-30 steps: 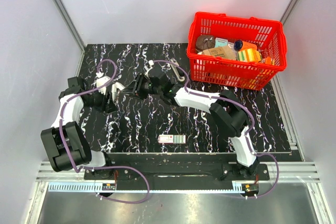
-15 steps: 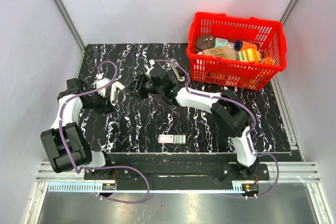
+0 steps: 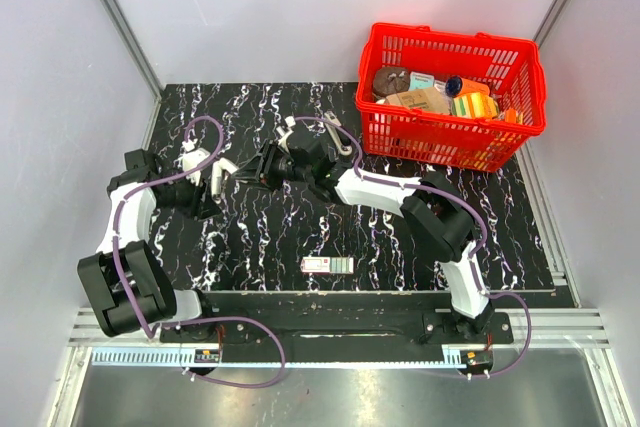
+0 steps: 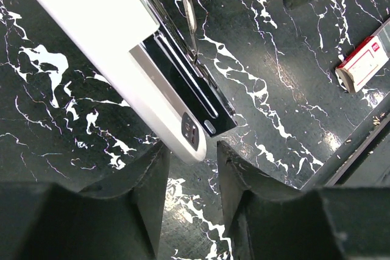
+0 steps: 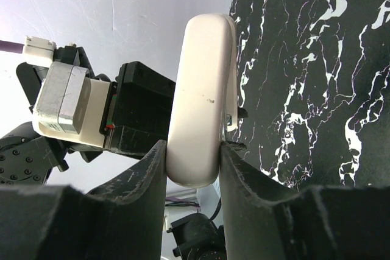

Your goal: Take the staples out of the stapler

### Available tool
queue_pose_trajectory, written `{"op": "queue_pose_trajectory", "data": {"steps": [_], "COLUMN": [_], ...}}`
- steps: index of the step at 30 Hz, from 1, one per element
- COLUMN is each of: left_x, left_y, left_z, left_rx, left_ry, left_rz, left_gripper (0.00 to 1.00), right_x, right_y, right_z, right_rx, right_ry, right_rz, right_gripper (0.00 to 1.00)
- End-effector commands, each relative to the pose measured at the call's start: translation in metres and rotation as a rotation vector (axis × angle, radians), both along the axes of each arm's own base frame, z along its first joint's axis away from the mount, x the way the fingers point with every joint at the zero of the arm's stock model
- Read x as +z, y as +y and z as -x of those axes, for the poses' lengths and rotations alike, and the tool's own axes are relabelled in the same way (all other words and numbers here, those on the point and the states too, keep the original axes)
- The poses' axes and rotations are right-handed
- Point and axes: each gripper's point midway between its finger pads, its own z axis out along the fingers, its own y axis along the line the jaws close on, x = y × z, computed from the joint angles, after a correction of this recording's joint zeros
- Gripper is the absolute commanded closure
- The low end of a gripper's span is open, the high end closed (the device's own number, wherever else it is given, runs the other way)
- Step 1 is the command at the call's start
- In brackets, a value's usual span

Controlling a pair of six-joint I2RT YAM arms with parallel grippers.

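Above left-centre of table (image 3: 300,232), between both arms: stapler (image 3: 229,166), slim and white, opened, black magazine channel exposed. Right gripper (image 5: 192,150) clamps its white arm. Left gripper (image 4: 193,155) narrowly parted around tip; grip unclear.

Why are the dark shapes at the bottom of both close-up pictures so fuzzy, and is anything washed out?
Left wrist view: the fingers of the left pincer sit too close to the lens to focus; the small white plastic stapler looks washed out on top. Right wrist view: the right pincer has equally soft fingers, the stapler sharp. Top view: crisp, evenly lit.
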Motion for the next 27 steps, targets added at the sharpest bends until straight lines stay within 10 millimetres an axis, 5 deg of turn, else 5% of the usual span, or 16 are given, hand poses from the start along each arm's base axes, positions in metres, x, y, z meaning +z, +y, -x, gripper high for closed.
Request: {"op": "queue_pose_trajectory", "data": {"steps": [1, 17, 27], "left_x": [0.013, 0.017, 0.003], "left_y": [-0.004, -0.004, 0.014], "left_z": [-0.008, -0.01, -0.004], "left_rx": [-0.028, -0.062, -0.096], "left_ry": [-0.07, -0.164, -0.194], "left_rz": [0.025, -0.004, -0.163], "left_gripper": [0.57, 0.68, 0.89], "right_x": [0.064, 0.058, 0.044], "right_y": [-0.004, 0.004, 0.001], "right_z": [0.004, 0.02, 0.038], "right_rx": [0.017, 0.074, 0.146], "right_ry": [-0.085, -0.053, -0.039], "right_rz": [-0.137, -0.165, -0.155], "right_gripper": [1.0, 1.0, 1.0]}}
